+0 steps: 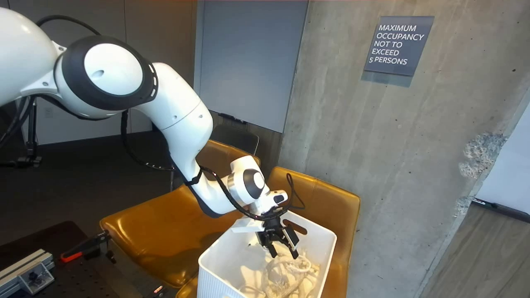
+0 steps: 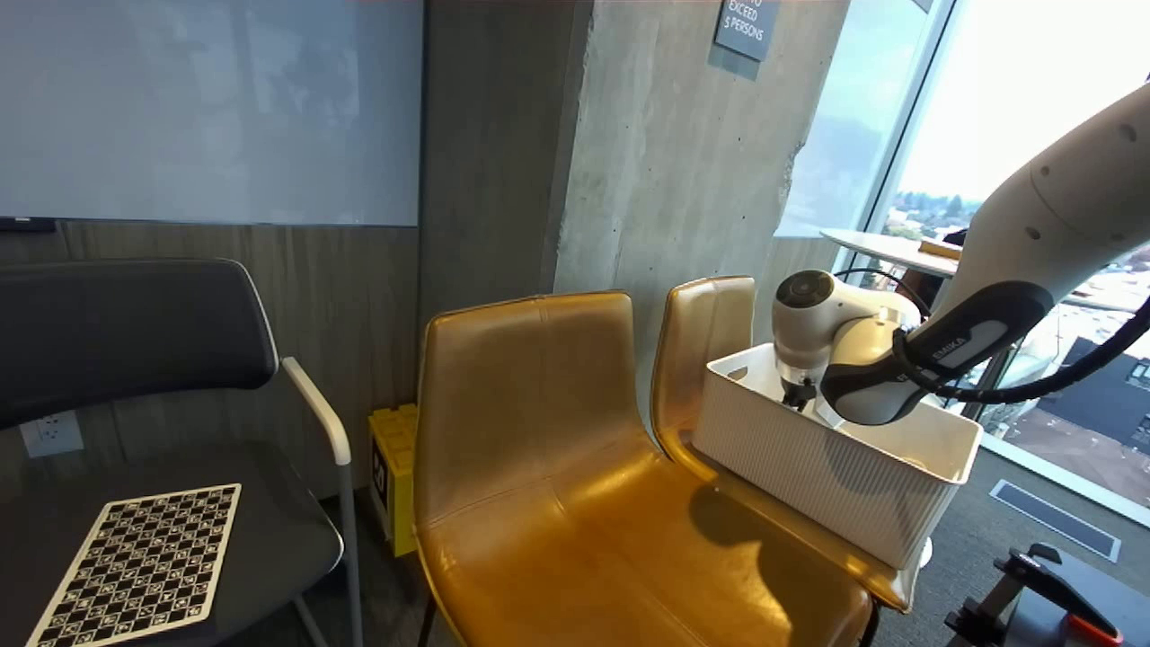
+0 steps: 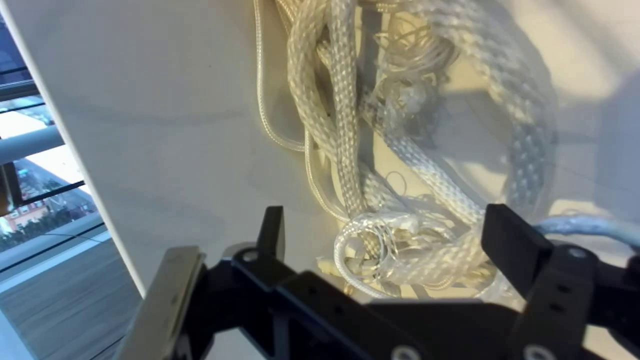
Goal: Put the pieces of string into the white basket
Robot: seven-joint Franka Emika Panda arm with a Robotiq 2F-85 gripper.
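The white basket [image 1: 225, 257] stands on an orange-brown chair; its ribbed outer side [image 2: 809, 463] also shows in an exterior view. The pieces of string [image 1: 290, 275] lie as a cream-white tangle on the basket's bottom. In the wrist view thick braided cords, thin cords and frayed ends of the string [image 3: 345, 110] fill the middle. My gripper [image 1: 284, 251] points down inside the basket, above the tangle. Its fingers [image 3: 385, 220] are wide apart in the wrist view, with string seen between them and none gripped. In an exterior view [image 2: 800, 394] the basket side hides the fingertips and the string.
A second orange-brown chair [image 1: 174, 227] stands beside the basket. A concrete wall [image 1: 393, 145] rises behind. A clamp with a red part [image 1: 83, 248] sits at a dark table edge. A black chair [image 2: 135, 350] holds a patterned board [image 2: 144, 566]; a yellow box [image 2: 395, 476] stands near it.
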